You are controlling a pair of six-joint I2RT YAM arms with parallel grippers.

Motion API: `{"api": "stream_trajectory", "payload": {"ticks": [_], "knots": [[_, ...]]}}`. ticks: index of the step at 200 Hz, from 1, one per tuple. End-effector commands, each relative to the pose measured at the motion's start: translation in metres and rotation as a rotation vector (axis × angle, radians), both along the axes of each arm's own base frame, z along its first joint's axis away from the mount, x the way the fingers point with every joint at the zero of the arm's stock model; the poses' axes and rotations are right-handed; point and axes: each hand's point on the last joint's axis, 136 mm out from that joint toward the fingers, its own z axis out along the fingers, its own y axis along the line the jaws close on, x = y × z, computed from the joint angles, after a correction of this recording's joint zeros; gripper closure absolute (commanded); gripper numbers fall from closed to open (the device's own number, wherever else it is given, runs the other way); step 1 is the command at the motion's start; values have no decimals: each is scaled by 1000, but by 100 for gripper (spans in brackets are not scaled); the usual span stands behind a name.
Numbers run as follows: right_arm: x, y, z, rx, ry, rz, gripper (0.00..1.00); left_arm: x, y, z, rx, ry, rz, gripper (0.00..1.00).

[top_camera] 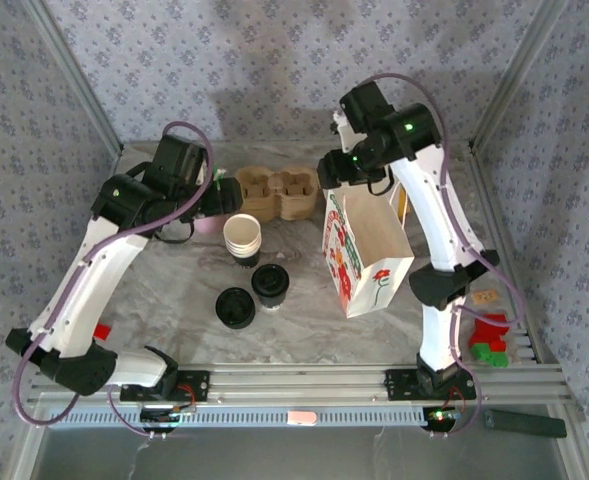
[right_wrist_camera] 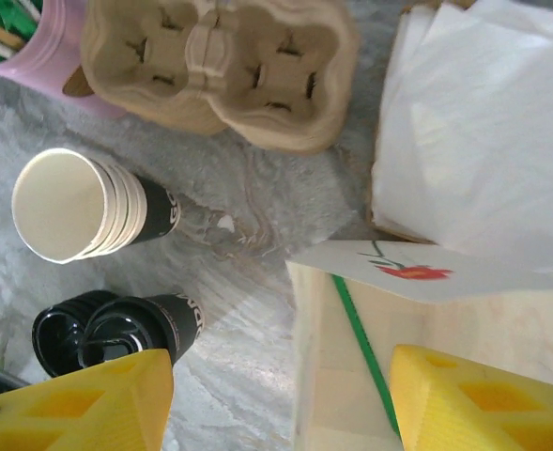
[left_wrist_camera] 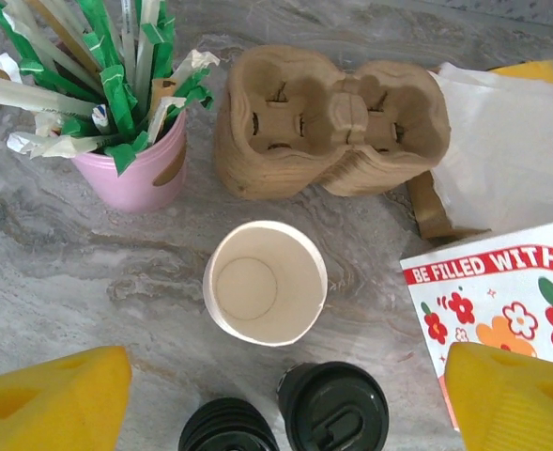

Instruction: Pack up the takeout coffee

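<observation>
**Takeout coffee (top_camera: pixel 271 283) upright on the worktop (top_camera: pixel 174 290)**

Overhead, I see it just beside the loose lids (top_camera: pixel 235 307), near the paper bag (top_camera: pixel 374 268). My left wrist view adds the left fingers (left_wrist_camera: pixel 55 399) spread and empty. The right wrist view adds the right fingers (right_wrist_camera: pixel 483 404) spread astride the bag's wall.

Quick look at my feeds. In the top view the left arm (top_camera: pixel 94 270) rises from its base at lower left, leans up and to the right, and folds at the elbow so the wrist sits upper left of centre, pointing down. The left gripper (left_wrist_camera: pixel 281 399) has its yellow fingers (left_wrist_camera: pixel 55 399) in the bottom corners of its wrist view, spread wide. The right arm (top_camera: pixel 436 230) climbs from lower right to upper right of centre, with its wrist hooked back left and down. The right gripper (right_wrist_camera: pixel 276 399) is parted too, gripping nothing.
</observation>
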Motion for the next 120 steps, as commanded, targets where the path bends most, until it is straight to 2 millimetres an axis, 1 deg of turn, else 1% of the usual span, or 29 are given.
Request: {"api": "stream_trajectory", "payload": {"ticks": [1, 17, 37, 50, 76, 105, 120], "knots": [[-17, -20, 47, 39, -150, -59, 37, 18, -8, 2, -88, 8, 12, 19], [-20, -25, 65, 74, -223, -75, 37, 31, -16, -10, -127, 46, 12, 25], [-23, -27, 83, 114, -299, -85, 38, 46, -26, -27, -151, 87, 9, 27], [-25, -27, 90, 136, -325, -86, 39, 56, -30, -41, -163, 117, 14, 28], [-28, -21, 96, 160, -345, -69, 39, 75, -36, -71, -184, 180, 36, 34], [-26, -14, 97, 165, -352, -51, 39, 89, -38, -106, -159, 250, 55, 35], [-25, -10, 94, 169, -342, -41, 39, 93, -40, -117, -158, 273, 61, 35]]}}
